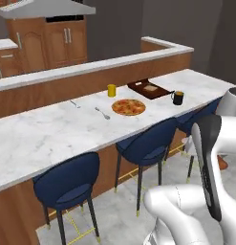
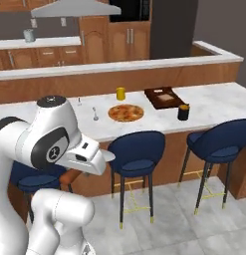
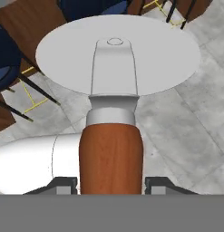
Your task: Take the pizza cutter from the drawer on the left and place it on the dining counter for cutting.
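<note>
Between the gripper's (image 3: 111,183) two finger tips sits the reddish-brown handle of the pizza cutter (image 3: 112,113), so the jaws are clenched on the tool, one tip on each side of the handle. In the hand view the cutter's long axis runs straight out from the gripper along its line of sight: handle nearest, then the silver collar and fork, then the round blade, which hangs over grey floor tiles and the legs of blue stools (image 3: 13,68).

From the base views, the hand is in front of the stools and above slab height, with a bit of the brown handle peeping under the wrist (image 2: 69,175) in the right view. The dining counter (image 1: 38,136) lies ahead of and below the gripper, beyond the stools. On it stand a pizza (image 1: 128,106), a yellow cup (image 1: 112,90), a dark mug (image 1: 177,97), a wooden board (image 1: 149,89) and a spoon (image 1: 102,113).

My judgement: the carry is under way, and the coming move calls for turning the base and bringing the cutter to the counter, the arm held much as it is, then forward to bare marble near the pizza.
</note>
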Robot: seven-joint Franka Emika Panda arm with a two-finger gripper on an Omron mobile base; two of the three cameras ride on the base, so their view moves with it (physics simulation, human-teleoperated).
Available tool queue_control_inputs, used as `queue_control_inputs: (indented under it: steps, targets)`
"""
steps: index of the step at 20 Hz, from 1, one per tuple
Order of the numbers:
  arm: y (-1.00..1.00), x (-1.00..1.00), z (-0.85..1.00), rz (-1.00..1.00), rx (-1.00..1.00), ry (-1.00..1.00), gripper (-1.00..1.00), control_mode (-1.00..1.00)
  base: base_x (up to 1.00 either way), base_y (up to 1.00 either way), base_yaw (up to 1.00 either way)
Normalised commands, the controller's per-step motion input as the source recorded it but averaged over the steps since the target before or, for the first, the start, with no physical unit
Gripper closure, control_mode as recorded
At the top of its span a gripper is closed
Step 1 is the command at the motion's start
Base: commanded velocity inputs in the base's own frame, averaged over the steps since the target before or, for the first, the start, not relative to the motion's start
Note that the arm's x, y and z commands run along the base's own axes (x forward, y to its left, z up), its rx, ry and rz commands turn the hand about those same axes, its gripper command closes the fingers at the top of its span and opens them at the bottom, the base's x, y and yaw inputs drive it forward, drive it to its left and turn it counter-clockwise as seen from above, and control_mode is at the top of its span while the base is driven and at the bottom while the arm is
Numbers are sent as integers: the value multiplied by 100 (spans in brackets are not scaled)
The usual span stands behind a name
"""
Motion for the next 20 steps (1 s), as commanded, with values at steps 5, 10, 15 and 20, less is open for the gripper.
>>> queue_control_inputs:
  steps: [5,10,15,20]
  targets:
    - [0,0,0,0,0,0,100,100,66,-76,62]
    - [0,0,0,0,0,0,100,100,63,-80,59]
    - [0,0,0,0,0,0,100,100,50,-82,40]
    - [0,0,0,0,0,0,100,100,45,-50,9]
